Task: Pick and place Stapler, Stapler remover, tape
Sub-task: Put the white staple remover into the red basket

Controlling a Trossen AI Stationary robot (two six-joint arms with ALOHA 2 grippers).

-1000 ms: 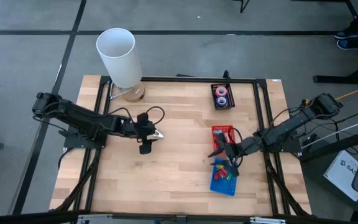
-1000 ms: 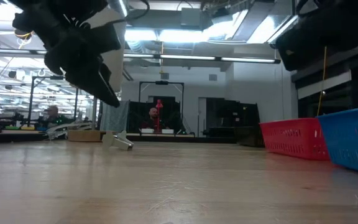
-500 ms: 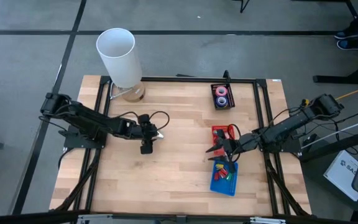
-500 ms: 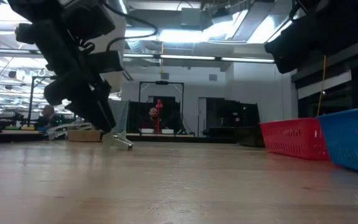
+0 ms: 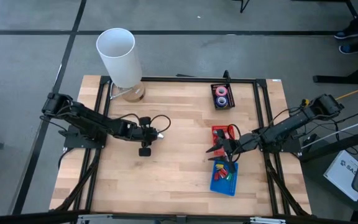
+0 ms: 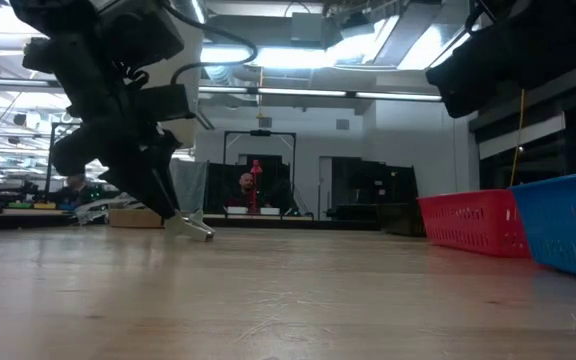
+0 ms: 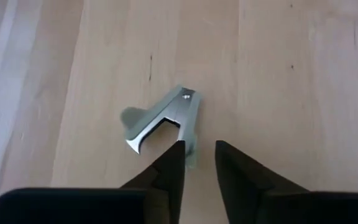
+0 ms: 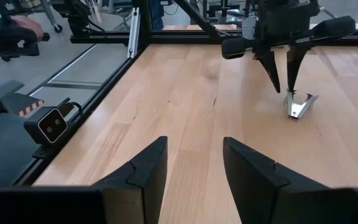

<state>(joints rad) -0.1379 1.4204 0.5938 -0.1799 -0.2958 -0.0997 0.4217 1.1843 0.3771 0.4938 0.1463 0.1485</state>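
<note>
The staple remover (image 7: 166,121), bright metal with pale-green grips, lies on the wooden table left of its middle, also seen in the right wrist view (image 8: 298,106). My left gripper (image 7: 199,155) has come down on it, pointing steeply down, its fingers a narrow gap apart. My right gripper (image 8: 194,158) hovers open and empty over the red basket (image 5: 224,132). Pink tape (image 5: 221,91) and blue tape (image 5: 222,101) lie in a black tray at the far right. I cannot make out the stapler. My left gripper comes at the staple remover from above, slanting. One grip's pale-green edge (image 7: 191,157) lies in the gap between the fingers. One fingertip (image 7: 178,149) overlaps the metal jaw. Whether the fingers touch the remover I cannot tell. The remover lies flat on the table.
A tall white cylinder (image 5: 120,57) stands at the far left corner. A blue basket (image 5: 224,177) with coloured items sits near the right front, just nearer than the red one. Bare wood spreads between the two arms.
My left gripper has come down toward the staple remover and tipped more steeply; its fingertips now stand right at the remover. The remover has stayed where it was.
</note>
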